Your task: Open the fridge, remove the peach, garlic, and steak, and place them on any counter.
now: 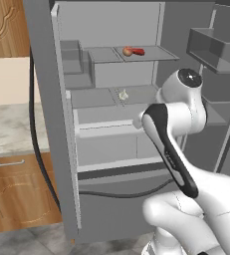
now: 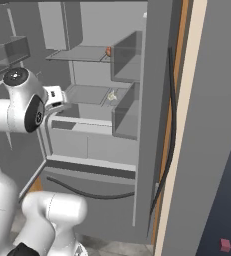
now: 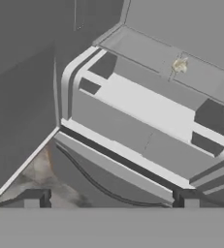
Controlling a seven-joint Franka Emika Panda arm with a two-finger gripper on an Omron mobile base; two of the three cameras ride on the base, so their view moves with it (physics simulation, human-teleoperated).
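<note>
Grey fridge [image 1: 106,124] interior ahead of me, both doors swung wide, shelves and the bottom drawer front exposed. To the left in the left base view I see a marble top [image 1: 12,132] over wooden cabinet doors with a handle, and a wooden upper cabinet [image 1: 4,27] above it.

Peach [image 1: 128,51] sits on the upper shelf, right half, with the steak [image 1: 139,51] touching or just beside it on its right. From the right base view I catch only an orange sliver of the peach [image 2: 108,51] behind a door bin; the steak I cannot make out there.

Garlic [image 1: 123,94] rests on the middle shelf, near the centre divider, one level below the peach. It shows also in the right base view [image 2: 112,96] and, small and pale, toward the upper right of the hand view [image 3: 180,65].

Gripper [image 3: 111,197] hangs in front of the fridge, low, looking over the drawers toward the garlic shelf. Its two dark fingertips [image 3: 36,197] stand far apart at the bottom of the hand view, spread wide, nothing between them. Well apart from every item.

Black drawer handle curves across the lower fridge front.
</note>
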